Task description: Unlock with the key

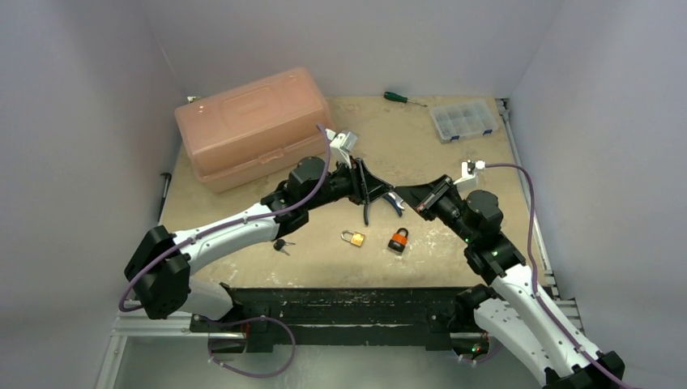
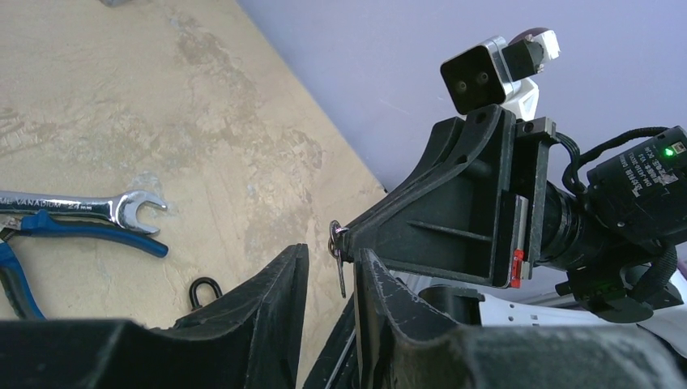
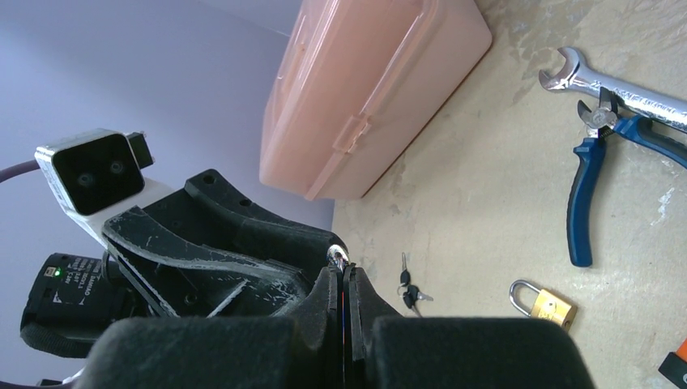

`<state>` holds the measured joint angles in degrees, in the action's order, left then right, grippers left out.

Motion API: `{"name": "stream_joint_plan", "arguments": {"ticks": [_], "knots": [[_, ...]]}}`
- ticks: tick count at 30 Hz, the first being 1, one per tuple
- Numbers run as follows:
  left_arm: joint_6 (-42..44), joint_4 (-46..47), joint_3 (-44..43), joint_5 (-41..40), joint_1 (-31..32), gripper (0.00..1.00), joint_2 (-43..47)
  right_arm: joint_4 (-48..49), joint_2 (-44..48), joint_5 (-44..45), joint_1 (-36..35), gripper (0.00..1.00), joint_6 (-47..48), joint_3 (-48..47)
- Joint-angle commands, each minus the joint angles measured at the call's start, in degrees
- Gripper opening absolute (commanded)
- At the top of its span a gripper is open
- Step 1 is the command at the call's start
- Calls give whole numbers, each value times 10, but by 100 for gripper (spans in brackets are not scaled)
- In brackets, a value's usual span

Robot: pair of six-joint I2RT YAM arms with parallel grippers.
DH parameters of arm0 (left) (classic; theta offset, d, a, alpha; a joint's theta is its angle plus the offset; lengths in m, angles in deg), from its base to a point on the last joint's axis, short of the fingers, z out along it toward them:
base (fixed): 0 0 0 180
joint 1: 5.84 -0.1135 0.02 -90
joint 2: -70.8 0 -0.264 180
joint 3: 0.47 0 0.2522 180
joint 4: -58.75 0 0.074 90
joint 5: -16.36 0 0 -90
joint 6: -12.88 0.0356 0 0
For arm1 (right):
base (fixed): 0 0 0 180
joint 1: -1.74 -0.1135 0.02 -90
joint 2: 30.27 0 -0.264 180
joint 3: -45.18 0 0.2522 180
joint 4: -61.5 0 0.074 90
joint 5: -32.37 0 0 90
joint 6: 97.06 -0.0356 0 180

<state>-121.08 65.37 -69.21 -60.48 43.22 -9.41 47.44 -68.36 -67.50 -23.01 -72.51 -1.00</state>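
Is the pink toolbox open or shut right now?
Shut: the pink toolbox has its lid sitting flush on the base, with the front latch folded flat.

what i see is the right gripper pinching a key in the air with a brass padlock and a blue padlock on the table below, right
Wrong on one colour: the top view shows an orange padlock, not a blue one. The right gripper does pinch a key in the air, with the brass padlock and the orange one on the table below.
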Motion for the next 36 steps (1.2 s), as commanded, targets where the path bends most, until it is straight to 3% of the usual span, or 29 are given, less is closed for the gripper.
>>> {"name": "stream_joint_plan", "arguments": {"ticks": [1, 36], "knots": [[-5, 28, -14, -16, 6, 30, -2, 26, 6, -1, -3, 0, -4, -4], [-9, 14, -9, -29, 13, 31, -7, -15, 10, 36, -3, 0, -1, -24]]}}
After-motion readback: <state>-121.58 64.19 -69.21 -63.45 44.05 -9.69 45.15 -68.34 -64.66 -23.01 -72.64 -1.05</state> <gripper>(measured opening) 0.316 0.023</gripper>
